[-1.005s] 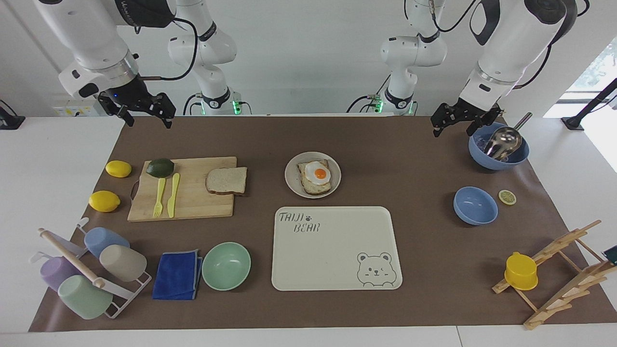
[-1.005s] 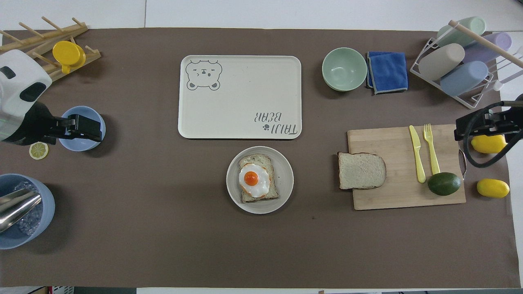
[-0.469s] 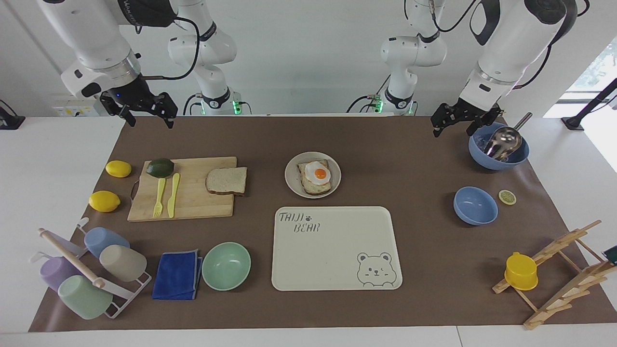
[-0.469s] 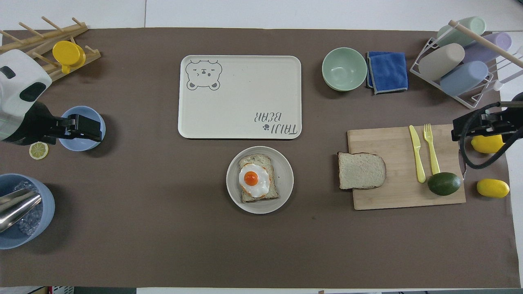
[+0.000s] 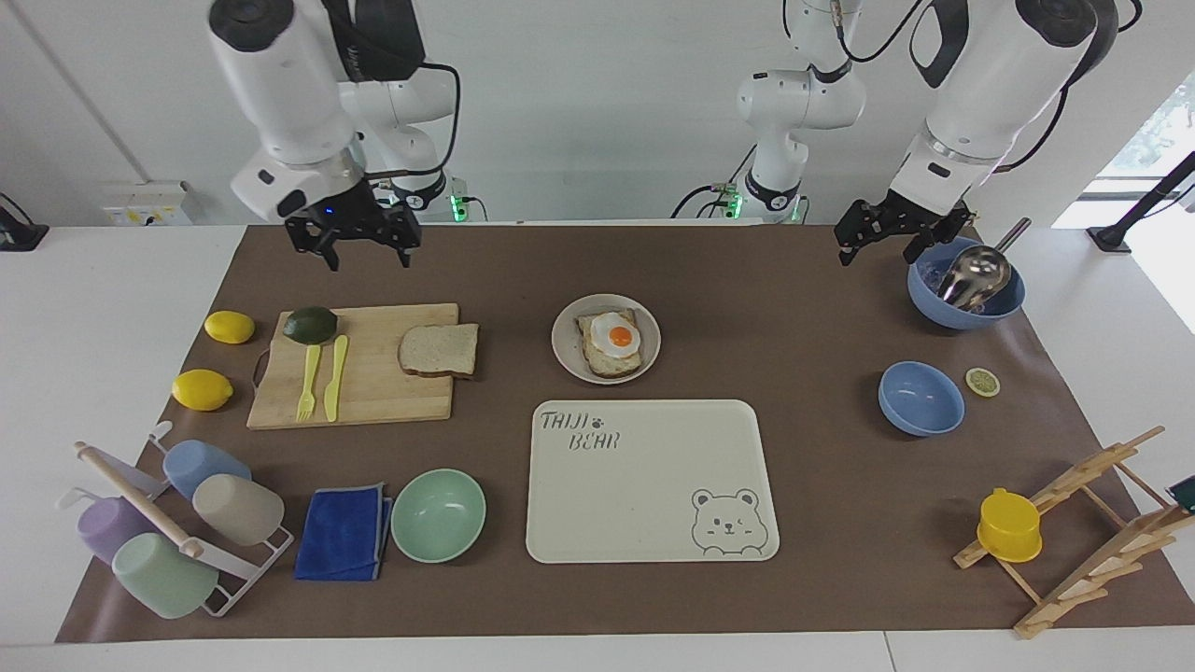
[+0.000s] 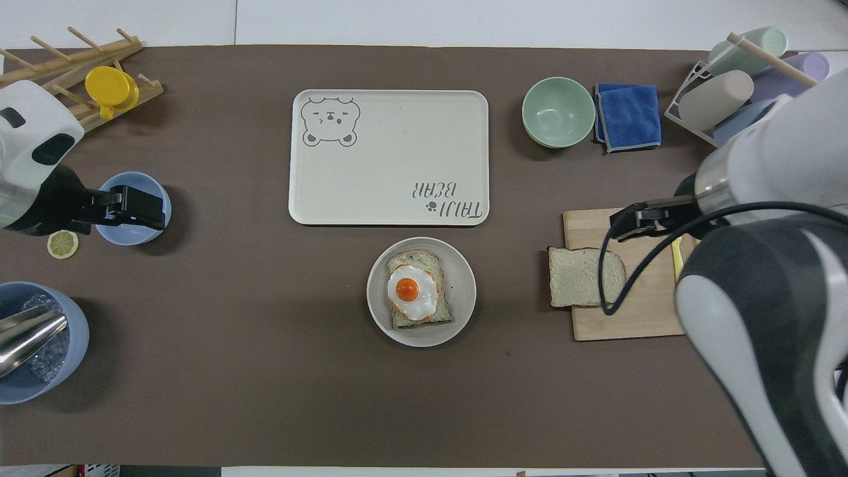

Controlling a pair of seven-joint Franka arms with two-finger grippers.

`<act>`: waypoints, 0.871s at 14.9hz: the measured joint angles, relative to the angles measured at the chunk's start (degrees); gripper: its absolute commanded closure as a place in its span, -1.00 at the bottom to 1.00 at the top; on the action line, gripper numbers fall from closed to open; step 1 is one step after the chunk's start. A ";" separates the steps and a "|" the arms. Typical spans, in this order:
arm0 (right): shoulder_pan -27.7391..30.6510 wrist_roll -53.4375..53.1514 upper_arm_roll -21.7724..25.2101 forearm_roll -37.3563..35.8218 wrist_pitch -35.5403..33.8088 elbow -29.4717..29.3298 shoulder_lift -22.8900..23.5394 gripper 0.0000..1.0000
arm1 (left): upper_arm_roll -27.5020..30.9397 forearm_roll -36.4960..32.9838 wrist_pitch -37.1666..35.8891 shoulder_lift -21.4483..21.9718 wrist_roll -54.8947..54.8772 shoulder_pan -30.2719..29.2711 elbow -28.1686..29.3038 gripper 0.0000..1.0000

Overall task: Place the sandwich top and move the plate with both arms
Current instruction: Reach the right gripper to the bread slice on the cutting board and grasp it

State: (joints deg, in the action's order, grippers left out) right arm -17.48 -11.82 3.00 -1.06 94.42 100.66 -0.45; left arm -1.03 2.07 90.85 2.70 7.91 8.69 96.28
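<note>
The sandwich top point(image 5: 439, 349), a plain bread slice, lies on the wooden cutting board point(image 5: 373, 392), at the edge toward the plate; it also shows in the overhead view point(image 6: 583, 277). The plate point(image 5: 565, 341) sits mid-table and holds toast with a fried egg point(image 5: 618, 336); the plate also shows in the overhead view point(image 6: 464, 285). My right gripper point(image 5: 366, 257) is open and empty, raised over the cutting board point(image 6: 589, 328), well above the bread. In the overhead view, my right gripper point(image 6: 626, 224) shows beside the bread. My left gripper point(image 5: 878, 247) is open and empty. It waits raised over the small blue bowl point(image 6: 132, 189).
A cream bear tray point(image 5: 653, 523) lies beside the plate, farther from the robots. On the board are an avocado point(image 5: 310, 324), a fork and a knife. Nearby are two lemons, a mint bowl point(image 5: 438, 514), a blue cloth, a cup rack, a blue bowl with a ladle point(image 5: 966, 280) and a wooden rack.
My right arm has swung from the right arm's end of the table toward the middle; its gripper now hangs over the cutting board. The left arm and the objects have not moved.
</note>
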 measured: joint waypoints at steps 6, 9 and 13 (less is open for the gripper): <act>-13.10 -13.95 -0.25 -11.11 9.35 4.67 15.06 -1.00 | 0.00 0.00 0.00 0.00 0.00 0.00 0.00 -1.00; -15.64 -19.06 -0.22 -14.16 10.03 4.69 21.92 -1.00 | 0.00 0.00 0.00 0.00 0.00 0.00 0.00 -1.00; -14.87 -19.12 0.50 -16.80 9.61 5.93 22.32 -1.00 | 0.00 0.00 0.00 0.00 0.00 0.00 0.00 -1.00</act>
State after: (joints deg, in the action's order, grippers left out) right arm -32.35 -30.94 3.50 -17.85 104.03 106.59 21.87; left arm -1.03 2.07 90.85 2.70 7.91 8.69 96.28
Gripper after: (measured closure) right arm 0.000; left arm 0.000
